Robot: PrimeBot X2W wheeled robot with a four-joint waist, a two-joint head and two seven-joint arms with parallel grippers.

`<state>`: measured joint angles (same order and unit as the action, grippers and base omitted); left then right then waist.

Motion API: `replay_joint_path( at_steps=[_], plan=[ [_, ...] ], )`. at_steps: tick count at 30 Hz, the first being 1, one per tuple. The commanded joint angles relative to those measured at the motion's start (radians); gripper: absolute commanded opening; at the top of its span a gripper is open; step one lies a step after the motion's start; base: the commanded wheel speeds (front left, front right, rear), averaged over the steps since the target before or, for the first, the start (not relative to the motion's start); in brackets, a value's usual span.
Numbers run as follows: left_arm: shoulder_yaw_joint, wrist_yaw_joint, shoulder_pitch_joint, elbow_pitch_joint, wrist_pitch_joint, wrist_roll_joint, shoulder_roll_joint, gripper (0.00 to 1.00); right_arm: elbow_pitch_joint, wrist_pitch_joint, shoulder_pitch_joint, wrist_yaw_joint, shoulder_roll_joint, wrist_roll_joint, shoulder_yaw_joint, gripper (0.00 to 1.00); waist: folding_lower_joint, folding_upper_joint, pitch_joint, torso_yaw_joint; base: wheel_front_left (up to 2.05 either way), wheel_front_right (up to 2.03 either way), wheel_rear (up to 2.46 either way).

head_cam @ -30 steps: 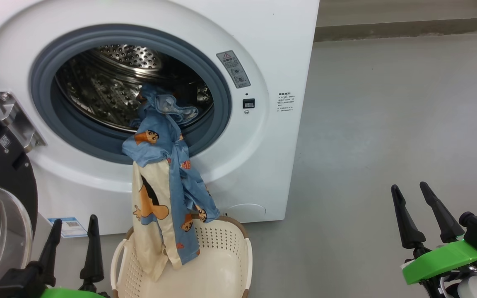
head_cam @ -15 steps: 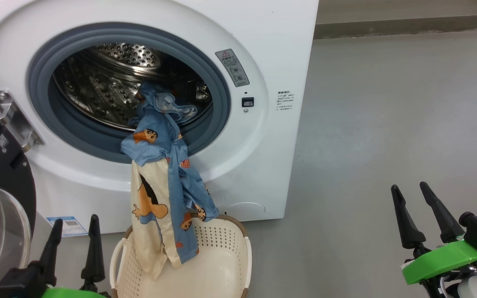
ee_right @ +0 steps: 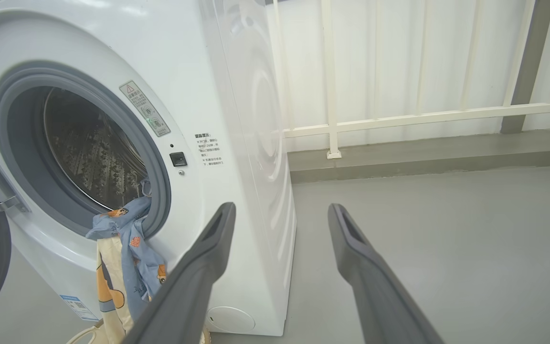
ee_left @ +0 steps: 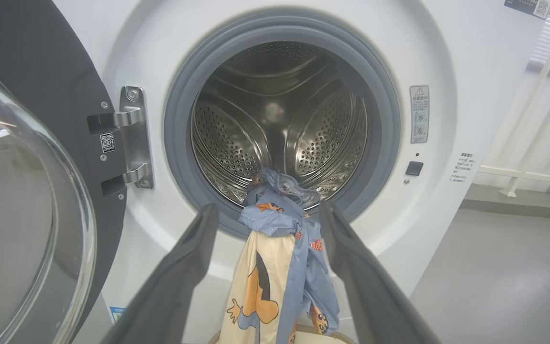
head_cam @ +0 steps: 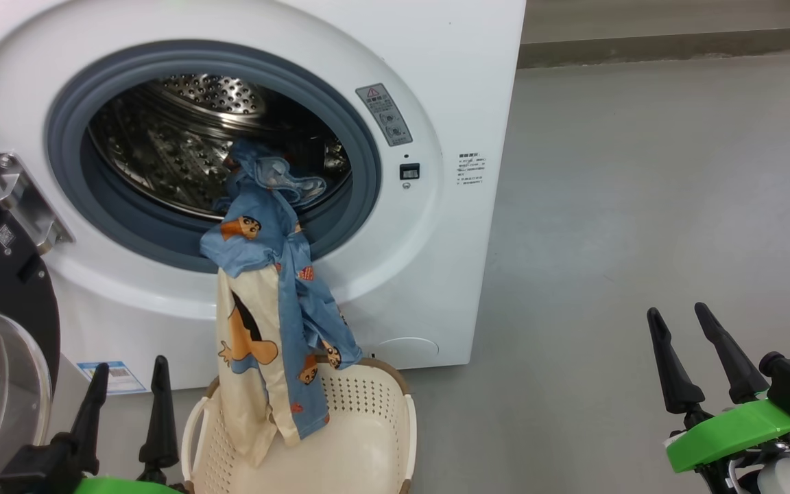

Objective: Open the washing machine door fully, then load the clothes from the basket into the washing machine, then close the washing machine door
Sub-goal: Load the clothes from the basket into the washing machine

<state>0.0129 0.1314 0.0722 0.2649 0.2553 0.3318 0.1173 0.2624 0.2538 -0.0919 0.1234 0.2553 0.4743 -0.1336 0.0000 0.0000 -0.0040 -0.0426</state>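
The big white boxy front-loading washing machine (head_cam: 450, 103) stands open, its round glossy black-rimmed door (head_cam: 25, 302) with the clear glass bowl swung out at 9 o'clock of the drum mouth. The light blue and cream cartoon-printed clothes (head_cam: 265, 302) are only partly loaded: one end lies on the steel drum's edge, while the rest drapes over the grey-blue rubber gasket (head_cam: 367, 171) at about 5 o'clock and hangs down into the small cream perforated plastic basket (head_cam: 367, 425) on the floor.

That hanging weight looks likely to drag the whole bundle back out. Shutting the door now would probably pinch fabric in the seal.

The left gripper (head_cam: 129, 370) at 7 o'clock and the right gripper (head_cam: 677, 312) at 4 o'clock both stand wide apart, holding nothing. A pull on the loose tail alone could undo the load.
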Motion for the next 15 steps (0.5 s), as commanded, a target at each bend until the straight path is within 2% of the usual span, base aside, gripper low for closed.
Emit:
replay_joint_path(
  at_steps=[1, 15],
  plan=[
    [0.036, -0.001, 0.009, -0.018, 0.006, -0.006, 0.015, 1.0, -0.019, 0.008, -0.016, 0.007, 0.023, -0.013, -0.025, 1.0, 0.0, 0.0, 0.0, -0.001, 0.0, 0.0, 0.0],
    [0.031, -0.001, 0.006, 0.018, 0.006, 0.001, 0.01, 1.0, -0.017, 0.008, -0.018, 0.007, 0.025, -0.007, -0.033, 1.0, 0.0, 0.0, 0.004, -0.009, 0.0, 0.0, 0.0]
  ],
)
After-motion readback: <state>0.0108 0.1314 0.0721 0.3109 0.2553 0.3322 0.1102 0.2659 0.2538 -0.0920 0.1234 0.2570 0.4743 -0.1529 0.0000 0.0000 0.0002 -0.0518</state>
